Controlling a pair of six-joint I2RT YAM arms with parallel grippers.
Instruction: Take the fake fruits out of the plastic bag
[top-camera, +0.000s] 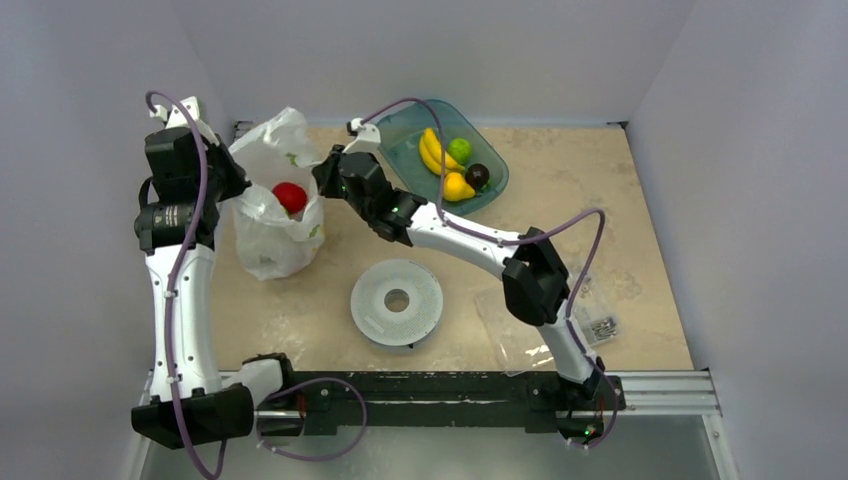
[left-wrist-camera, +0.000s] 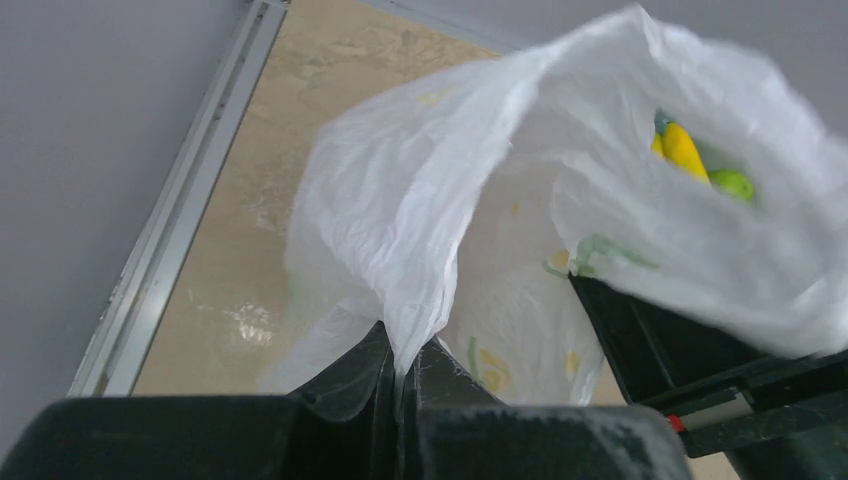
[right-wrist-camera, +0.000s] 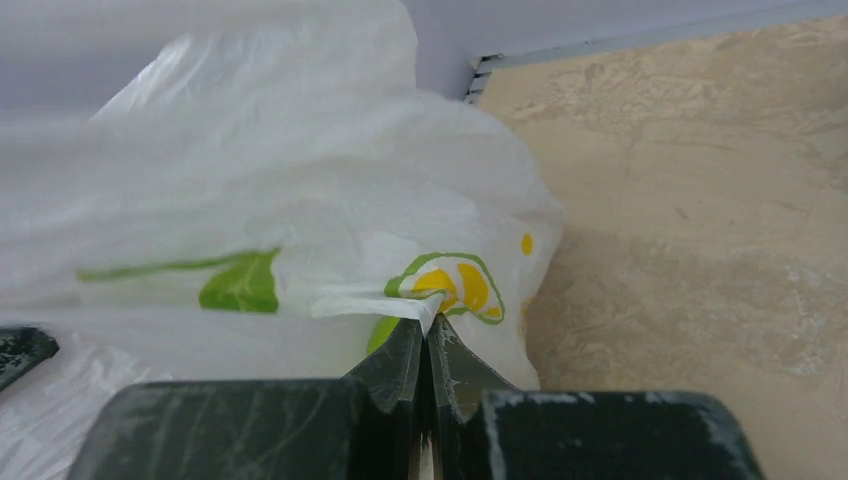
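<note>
The white plastic bag (top-camera: 272, 215) with lemon prints stands at the back left of the table. Its mouth is held apart, and a red apple (top-camera: 290, 196) shows inside. My left gripper (top-camera: 232, 183) is shut on the bag's left rim; in the left wrist view a fold of the bag (left-wrist-camera: 420, 230) runs down between the left gripper's (left-wrist-camera: 408, 372) jaws. My right gripper (top-camera: 322, 176) is shut on the right rim, and in the right wrist view the right gripper (right-wrist-camera: 428, 330) pinches a printed fold of the bag (right-wrist-camera: 300, 230). Other fruits in the bag are hidden.
A teal tray (top-camera: 495, 180) at the back holds a banana bunch (top-camera: 432, 152), a green fruit (top-camera: 459, 150), a yellow fruit (top-camera: 458, 187) and a dark plum (top-camera: 477, 175). A white perforated disc (top-camera: 396, 301) lies mid-table. A clear bag of screws (top-camera: 600, 326) lies front right.
</note>
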